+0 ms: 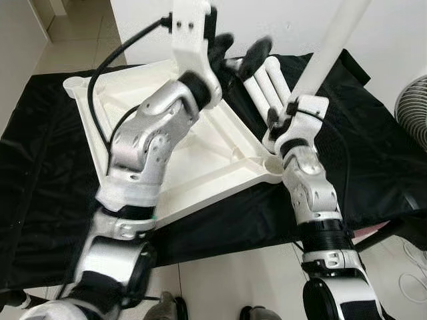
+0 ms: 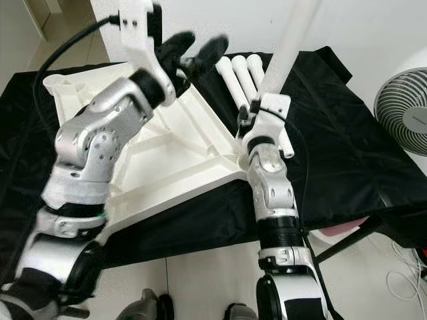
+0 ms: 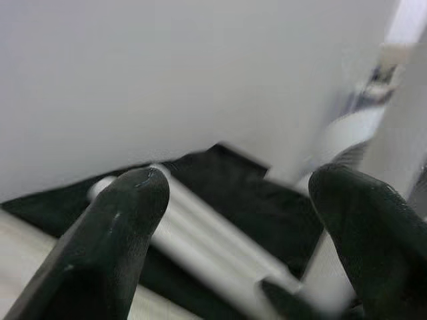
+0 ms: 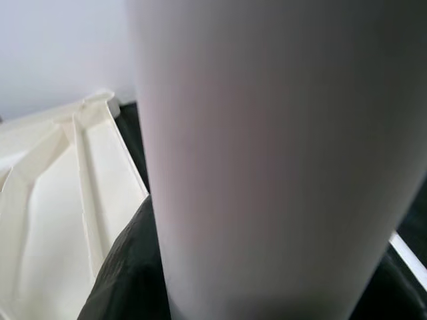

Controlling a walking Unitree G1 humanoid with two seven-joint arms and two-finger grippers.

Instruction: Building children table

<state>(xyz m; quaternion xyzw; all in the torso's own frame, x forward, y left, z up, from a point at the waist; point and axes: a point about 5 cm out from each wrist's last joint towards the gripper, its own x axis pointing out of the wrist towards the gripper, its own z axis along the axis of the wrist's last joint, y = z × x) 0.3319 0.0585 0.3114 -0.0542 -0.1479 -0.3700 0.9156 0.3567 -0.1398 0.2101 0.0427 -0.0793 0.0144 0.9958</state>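
The white table top (image 1: 223,150) lies upside down on a black cloth (image 1: 40,173). My right gripper (image 1: 283,113) is shut on a white table leg (image 1: 330,43), holding it upright over the right-hand corner socket (image 1: 272,163); up close the leg (image 4: 267,160) stands beside the table top (image 4: 53,187). My left gripper (image 1: 240,50) is open and raised above the far side of the table top, with nothing between its fingers (image 3: 113,233). Three loose white legs (image 1: 267,83) lie side by side on the cloth just beyond it, also seen as loose legs (image 3: 200,233).
A white wall rises right behind the cloth. A round fan (image 2: 403,110) stands at the right. A dark stand bar (image 1: 380,237) and a white cable (image 1: 413,280) lie on the pale floor at lower right. A black cable (image 1: 110,67) loops off my left arm.
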